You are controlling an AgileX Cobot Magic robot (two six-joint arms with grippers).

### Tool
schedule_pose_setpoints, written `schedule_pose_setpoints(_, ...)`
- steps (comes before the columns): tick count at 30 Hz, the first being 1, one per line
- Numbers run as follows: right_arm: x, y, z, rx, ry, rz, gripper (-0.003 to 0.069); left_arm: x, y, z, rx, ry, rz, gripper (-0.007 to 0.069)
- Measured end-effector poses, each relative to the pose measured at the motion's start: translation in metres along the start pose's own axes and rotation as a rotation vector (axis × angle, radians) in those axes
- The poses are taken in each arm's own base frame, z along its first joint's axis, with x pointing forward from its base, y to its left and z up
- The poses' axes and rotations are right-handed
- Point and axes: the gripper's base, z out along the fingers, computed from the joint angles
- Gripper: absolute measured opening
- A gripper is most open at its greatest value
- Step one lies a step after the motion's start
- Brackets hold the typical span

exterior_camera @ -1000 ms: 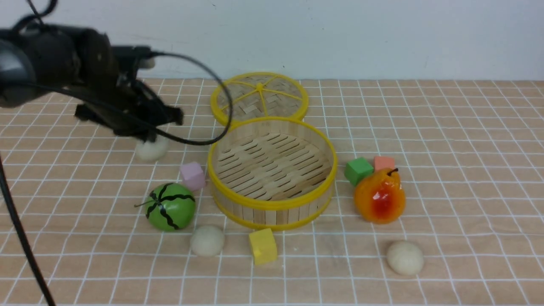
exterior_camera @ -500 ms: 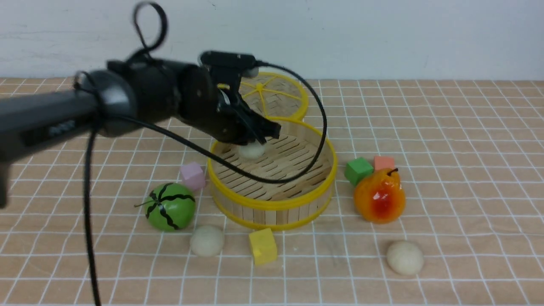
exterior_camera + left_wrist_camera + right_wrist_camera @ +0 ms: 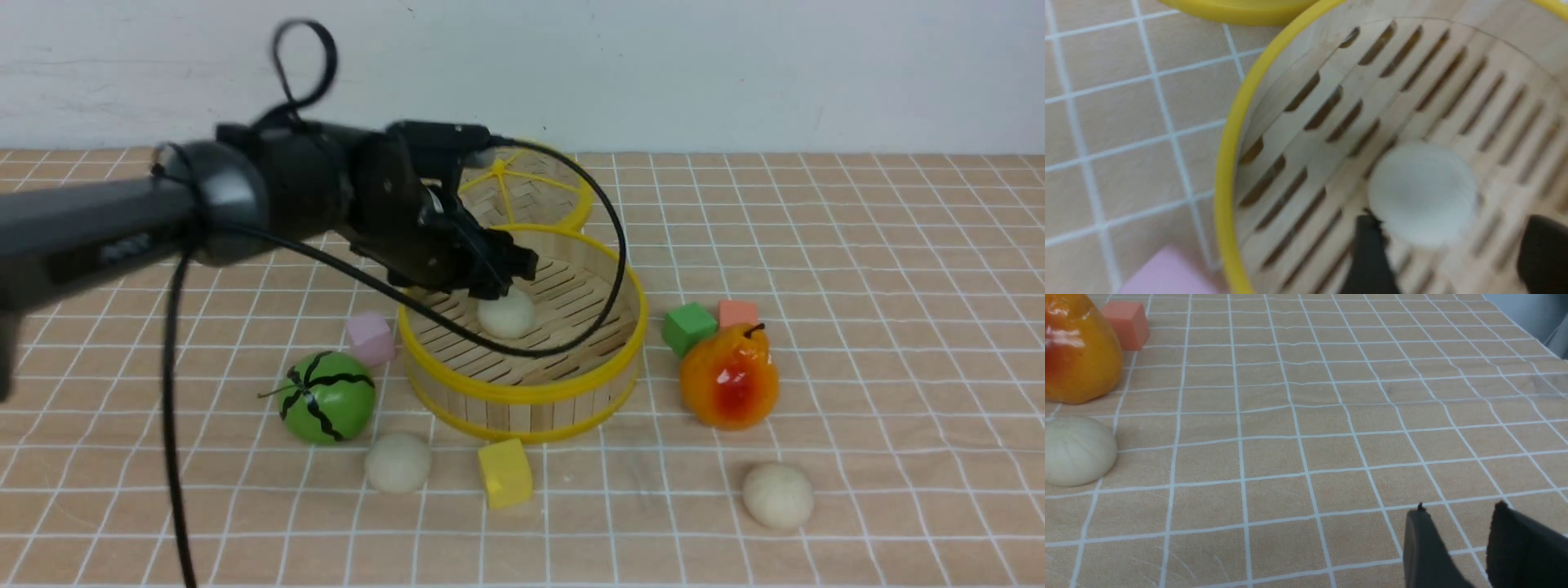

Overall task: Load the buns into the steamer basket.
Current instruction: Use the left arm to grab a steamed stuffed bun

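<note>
The steamer basket [image 3: 522, 392] stands mid-table. One off-white bun [image 3: 506, 314] sits inside it on the slatted floor. My left gripper [image 3: 490, 282] hovers just above that bun. In the left wrist view the jaws of the left gripper [image 3: 1453, 228] stand wide apart, the blurred bun [image 3: 1423, 192] is free just beyond the tips, and the basket's yellow rim [image 3: 1224, 163] curves round it. A second bun [image 3: 397, 462] lies in front of the basket. A third bun [image 3: 777, 494] lies front right and also shows in the right wrist view [image 3: 1077, 451]. My right gripper [image 3: 1459, 508] is empty, its jaws apart, low over the cloth.
The woven lid [image 3: 531, 184] lies behind the basket. A green watermelon ball [image 3: 326, 398] and a pink cube [image 3: 370, 336] sit left of it, a yellow cube [image 3: 504, 472] in front. A green cube [image 3: 688, 327], orange cube [image 3: 738, 312] and pear [image 3: 729, 377] sit to its right.
My left gripper carried a bun from the left of the table over the basket, then opened. The bun now lies lower, on the basket floor.
</note>
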Motion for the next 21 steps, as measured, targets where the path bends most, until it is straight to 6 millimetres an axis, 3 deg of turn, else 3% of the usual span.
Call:
schedule_pose_setpoints(2,0.000,0.000,0.000,0.000,0.000,0.000,0.0241,-0.006,-0.002,-0.021,0.000,-0.001,0.006,0.0526)
schedule_pose_setpoints(3,0.000,0.000,0.000,0.000,0.000,0.000,0.0241,-0.011,-0.004,-0.052,0.000,0.002,0.014,0.0548)
schedule_pose_setpoints(5,0.000,0.000,0.000,0.000,0.000,0.000,0.0241,-0.014,-0.005,-0.081,-0.001,0.001,0.028,0.0555)
schedule_pose_setpoints(6,0.000,0.000,0.000,0.000,0.000,0.000,0.0241,-0.014,-0.005,-0.094,0.000,0.000,0.040,0.0556)
schedule_pose_setpoints(7,0.000,0.000,0.000,0.000,0.000,0.000,0.0241,-0.014,-0.005,-0.094,0.000,0.006,0.040,0.0556)
schedule_pose_setpoints(8,0.000,0.000,0.000,0.000,0.000,0.000,0.0241,-0.011,-0.006,-0.113,0.001,0.002,0.054,0.0556)
schedule_pose_setpoints(11,0.000,0.000,0.000,0.000,0.000,0.000,0.0241,0.007,-0.004,-0.138,-0.002,0.027,0.056,0.0554)
schedule_pose_setpoints(14,0.000,0.000,0.000,0.000,0.000,0.000,0.0241,0.031,-0.001,-0.141,-0.004,0.077,0.006,0.0546)
schedule_pose_setpoints(18,0.000,0.000,0.000,0.000,0.000,0.000,0.0241,0.059,0.004,-0.127,-0.012,0.150,-0.051,0.0508)
schedule_pose_setpoints(21,0.000,0.000,0.000,0.000,0.000,0.000,0.0241,0.065,0.005,-0.114,-0.017,0.165,-0.060,0.0448)
